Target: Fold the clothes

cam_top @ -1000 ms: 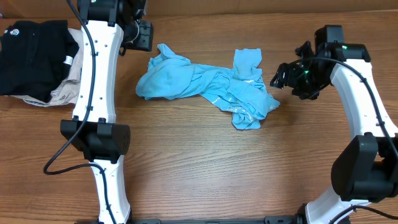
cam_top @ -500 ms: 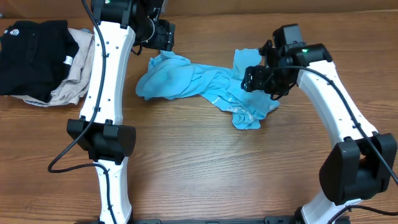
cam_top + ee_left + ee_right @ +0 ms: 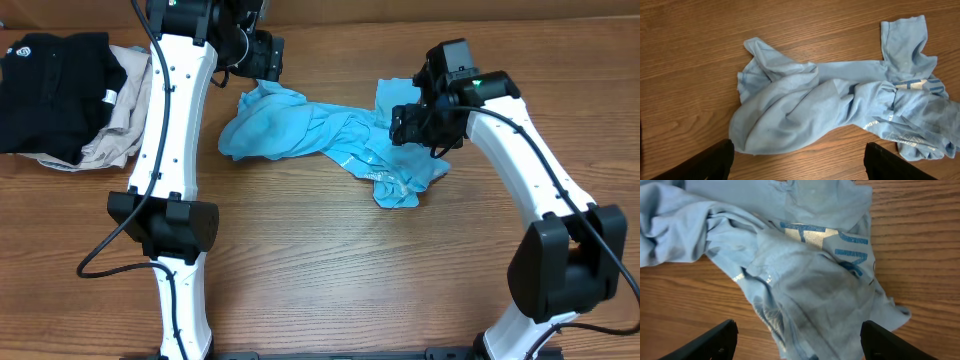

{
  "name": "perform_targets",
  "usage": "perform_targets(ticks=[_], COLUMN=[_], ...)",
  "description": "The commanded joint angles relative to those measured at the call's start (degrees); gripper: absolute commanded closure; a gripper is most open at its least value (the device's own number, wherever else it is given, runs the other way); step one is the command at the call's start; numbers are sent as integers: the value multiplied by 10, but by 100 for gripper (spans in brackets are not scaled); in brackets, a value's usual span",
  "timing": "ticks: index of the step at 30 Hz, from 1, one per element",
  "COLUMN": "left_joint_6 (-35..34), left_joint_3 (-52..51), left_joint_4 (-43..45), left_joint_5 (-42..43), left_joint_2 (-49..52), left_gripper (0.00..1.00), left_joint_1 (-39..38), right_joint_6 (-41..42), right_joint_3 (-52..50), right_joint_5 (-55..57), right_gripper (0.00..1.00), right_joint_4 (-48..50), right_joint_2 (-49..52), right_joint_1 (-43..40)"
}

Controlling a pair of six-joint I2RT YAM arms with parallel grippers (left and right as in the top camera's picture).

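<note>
**Both end effectors open over a crumpled blue shirt**

At the far left of the table point(image 3: 330, 260) a black garment point(image 3: 50, 90) lies heaped on a beige garment point(image 3: 112, 135), well apart from the rest. The left end effector point(image 3: 800, 160) hangs above the left end of the light blue T-shirt point(image 3: 320, 135). Its two fingers are spread wide with nothing between them, and it holds nothing.

The T-shirt lies crumpled on the table in a bunched band running left to right. Its printed lettering shows toward the right end, and one sleeve points away from the arms' bases. The right end effector point(image 3: 800, 340) is over that right end, above the lettering. Its fingers are also set wide apart and grip nothing. They do not touch the cloth.
</note>
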Motion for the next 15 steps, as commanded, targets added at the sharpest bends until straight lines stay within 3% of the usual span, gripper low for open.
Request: perform_targets(ticks=[1, 9, 15], left_joint_6=[12, 12, 12], left_joint_3=[5, 5, 5], left_joint_4=[5, 5, 6], left_joint_5=[4, 4, 5], left_joint_2=[-2, -2, -2], left_gripper=[15, 15, 14], left_joint_1=[3, 3, 3], right_joint_6=[0, 0, 0], right_joint_3=[-3, -3, -3], right_joint_5=[17, 39, 116], right_gripper=[18, 18, 15], right_joint_4=[9, 22, 18], right_joint_2=[15, 45, 47], right_joint_1=[11, 34, 40])
